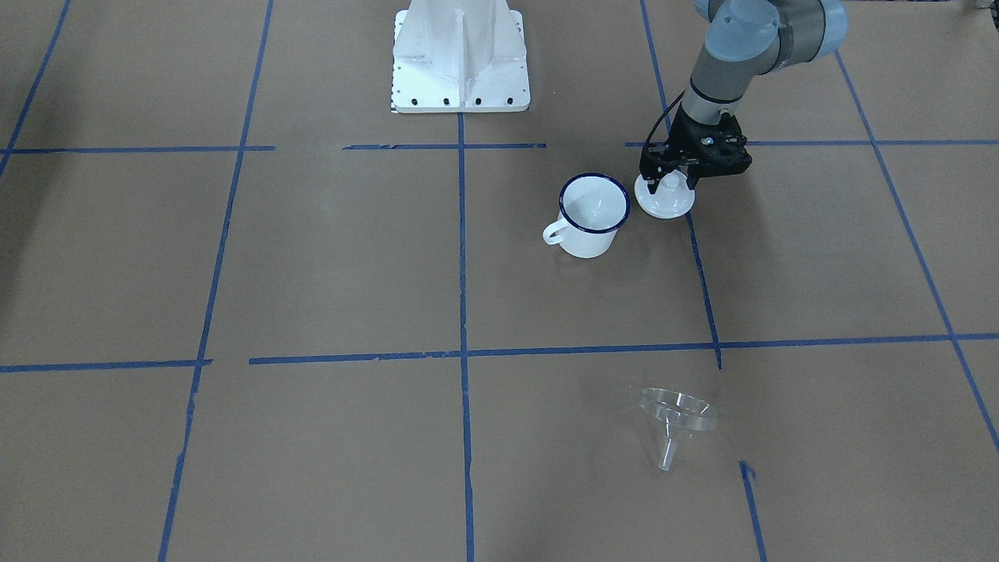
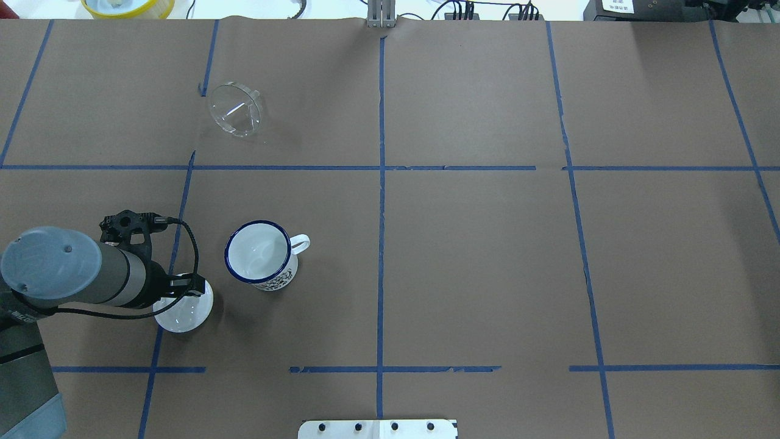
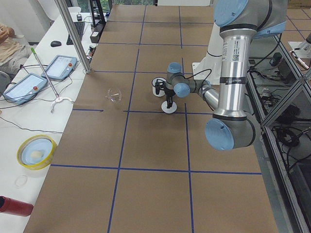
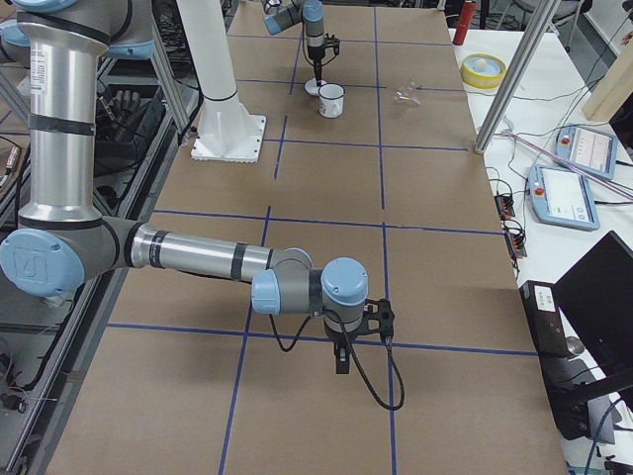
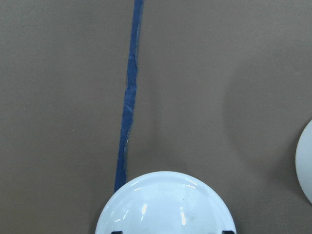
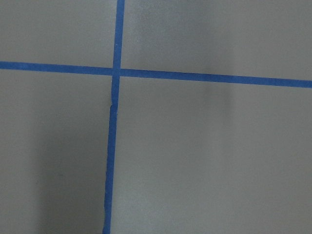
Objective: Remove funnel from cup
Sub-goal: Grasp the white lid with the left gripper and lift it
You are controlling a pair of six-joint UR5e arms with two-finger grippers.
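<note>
The clear funnel lies tilted on its side on the brown table, far from the cup; it also shows in the overhead view. The white cup with a dark blue rim stands upright and empty. My left gripper is open, its fingers either side of the knob of a white lid that rests on the table beside the cup. The lid fills the bottom of the left wrist view. My right gripper hangs low over bare table far from the cup; I cannot tell whether it is open.
The white robot base stands at the table's near edge. A yellow bowl, tablets and a metal pole are on the operators' side table. Blue tape lines cross the brown surface.
</note>
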